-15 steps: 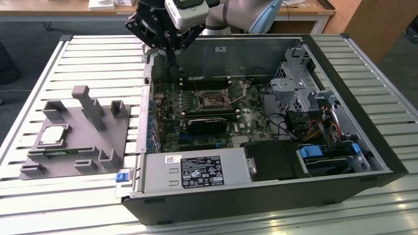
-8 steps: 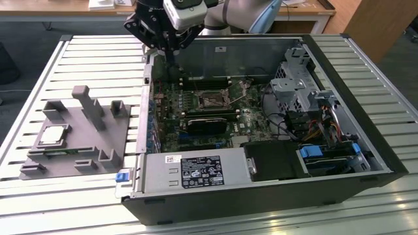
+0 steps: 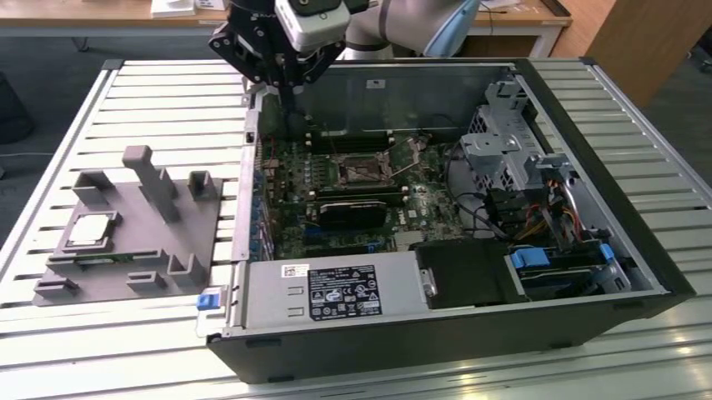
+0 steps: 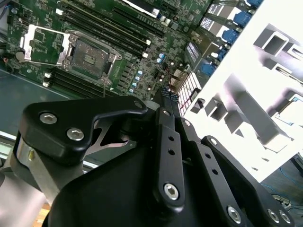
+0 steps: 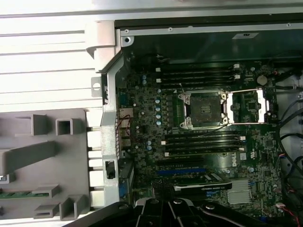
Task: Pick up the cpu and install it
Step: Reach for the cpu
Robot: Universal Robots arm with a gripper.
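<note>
The cpu (image 3: 92,231), a small silver square, lies flat on the gray fixture (image 3: 122,242) at the exterior view's left, outside the computer case. My gripper (image 3: 288,117) hangs over the case's rear left corner, well away from the cpu. Its fingers meet at one tip (image 4: 168,94) with nothing between them, so it is shut and empty. The empty cpu socket (image 3: 362,172) on the motherboard shows in both wrist views (image 4: 90,56) (image 5: 204,109), with its metal load plate (image 5: 246,106) swung open beside it.
The open computer case (image 3: 623,275) lies on a slatted metal table (image 3: 67,125). Inside are memory slots (image 5: 201,142), a black expansion card (image 3: 350,212), a power supply (image 3: 333,292), drive cages (image 3: 501,142) and cables. Upright gray blocks (image 3: 150,179) rise from the fixture.
</note>
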